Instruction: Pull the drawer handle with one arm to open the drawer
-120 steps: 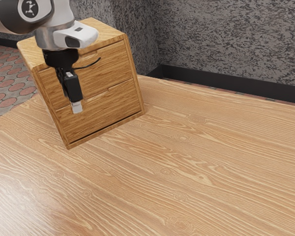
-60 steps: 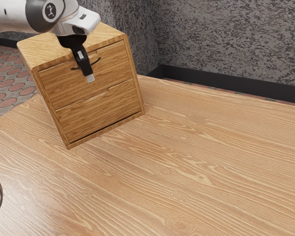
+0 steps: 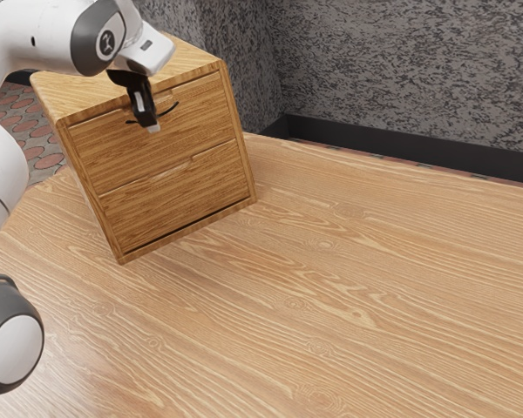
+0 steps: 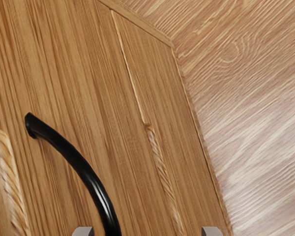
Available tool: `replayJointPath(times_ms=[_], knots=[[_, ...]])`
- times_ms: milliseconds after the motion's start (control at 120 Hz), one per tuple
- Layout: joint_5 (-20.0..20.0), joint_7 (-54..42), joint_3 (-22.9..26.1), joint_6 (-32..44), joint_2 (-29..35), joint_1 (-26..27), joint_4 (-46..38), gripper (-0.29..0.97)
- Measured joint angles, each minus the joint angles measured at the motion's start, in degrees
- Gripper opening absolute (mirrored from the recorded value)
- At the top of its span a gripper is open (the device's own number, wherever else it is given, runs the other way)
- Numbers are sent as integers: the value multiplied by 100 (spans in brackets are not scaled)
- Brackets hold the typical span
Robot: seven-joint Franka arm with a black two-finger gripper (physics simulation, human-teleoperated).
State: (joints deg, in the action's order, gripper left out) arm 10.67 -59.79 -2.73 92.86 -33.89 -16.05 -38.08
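A wooden cabinet (image 3: 75,89) with two drawer fronts stands at the exterior view's upper left. The top drawer (image 3: 196,117) carries a curved black handle (image 3: 167,111) and sits flush with the cabinet face. My gripper (image 3: 149,120) points down in front of this drawer, at the handle's middle. In the wrist view the handle (image 4: 78,164) curves down between my two fingertips (image 4: 82,231), close to one and far from the other. The gripper (image 4: 146,231) is open.
The lower drawer (image 3: 179,187) has a wooden ridge grip and is shut. A wide wooden table (image 3: 349,287) spreads to the exterior view's right. A dark speckled wall (image 3: 401,61) runs behind. One of my arm's joints shows at the lower left.
My hand rose from the lower drawer front to the top drawer's handle and has drawn in closer to it. The cabinet and drawers have not moved.
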Motion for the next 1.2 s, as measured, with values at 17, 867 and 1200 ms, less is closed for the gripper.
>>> replayJointPath(times_ms=[17, 867, 1200], knots=[[-4, -25, 3, 21, -16, -11, 0, 19], [-170, -407, -60, 1098, 2125, 981, -3326, -8], [-159, -135, -631, 1229, 2762, 1988, -4163, -7]])
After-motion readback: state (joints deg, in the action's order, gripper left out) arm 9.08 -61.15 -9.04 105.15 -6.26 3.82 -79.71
